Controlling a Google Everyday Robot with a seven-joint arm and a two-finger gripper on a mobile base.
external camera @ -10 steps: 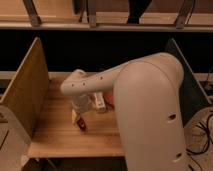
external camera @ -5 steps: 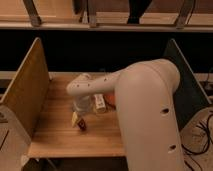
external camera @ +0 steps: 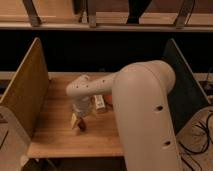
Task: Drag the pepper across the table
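Claw [external camera: 76, 120] is low over the bench [external camera: 54, 136], lower left of centre; it is released. Pepper [external camera: 82, 126] lies on the planks just beside the claw tip, apparently touching, near the front edge. Risks, as judged: the glossy pepper may roll or slip out from under the claw if contact is off-centre, so the claw travels alone. A drag toward the lower edge may push it off the bench. The claw itself hides the contact point, and an orange item [external camera: 108, 98] sits close behind. Count: one pepper, one claw, one arm, one bench, two side panels [external camera: 25, 95], one orange item partly seen.
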